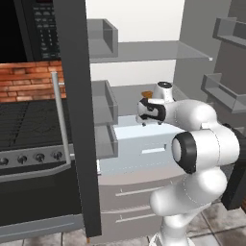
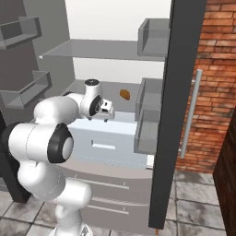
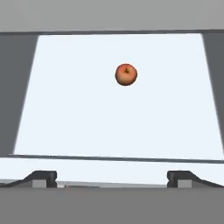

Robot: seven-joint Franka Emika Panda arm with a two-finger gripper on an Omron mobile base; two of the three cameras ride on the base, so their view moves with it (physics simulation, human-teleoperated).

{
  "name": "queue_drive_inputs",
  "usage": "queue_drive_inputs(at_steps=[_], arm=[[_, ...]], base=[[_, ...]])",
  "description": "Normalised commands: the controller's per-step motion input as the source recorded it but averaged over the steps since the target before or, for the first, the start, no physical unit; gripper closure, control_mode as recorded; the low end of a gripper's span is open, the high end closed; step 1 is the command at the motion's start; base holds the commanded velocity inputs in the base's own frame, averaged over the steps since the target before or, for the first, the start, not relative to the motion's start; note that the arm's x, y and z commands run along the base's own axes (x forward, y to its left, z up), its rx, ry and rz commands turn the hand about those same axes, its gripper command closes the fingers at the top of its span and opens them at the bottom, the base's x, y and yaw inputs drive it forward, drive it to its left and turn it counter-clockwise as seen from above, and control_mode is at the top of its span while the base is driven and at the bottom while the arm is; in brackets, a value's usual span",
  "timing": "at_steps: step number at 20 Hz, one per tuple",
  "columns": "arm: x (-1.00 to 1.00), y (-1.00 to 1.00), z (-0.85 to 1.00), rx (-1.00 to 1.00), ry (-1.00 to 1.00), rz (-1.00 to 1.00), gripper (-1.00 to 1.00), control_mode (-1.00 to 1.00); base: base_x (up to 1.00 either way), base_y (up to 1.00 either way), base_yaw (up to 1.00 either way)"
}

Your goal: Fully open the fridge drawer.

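The fridge drawer is a wide pale icy-blue box low in the open fridge, with a small white handle slot at the centre of its front. It also shows in the right base view as the drawer with its slot. My gripper hovers just above the drawer's top, behind the front panel and above the slot, not touching it. In the hand view my gripper is open, fingertips far apart with nothing between them. It looks over a pale surface with an apple on it.
The dark open fridge door with grey bins stands left of the drawer, and the other door's bins are at right. Beige-grey drawer fronts lie below. A stove is at far left. A shelf spans above.
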Motion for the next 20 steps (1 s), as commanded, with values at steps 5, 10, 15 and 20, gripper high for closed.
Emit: queue_drive_inputs(at_steps=[5,10,15,20], arm=[[-0.01,0.0,-0.28,0.0,0.0,0.0,-1.0,-1.0],[-0.32,0.0,-0.31,0.0,0.02,0.0,-1.0,-1.0],[-0.84,-0.01,-0.29,0.0,0.04,0.0,-1.0,-1.0],[-1.0,-0.13,-0.36,0.0,0.0,0.0,-1.0,-1.0]], base=[[0.0,0.0,0.0],[0.0,0.0,0.0],[0.0,0.0,0.0],[0.0,0.0,0.0]])
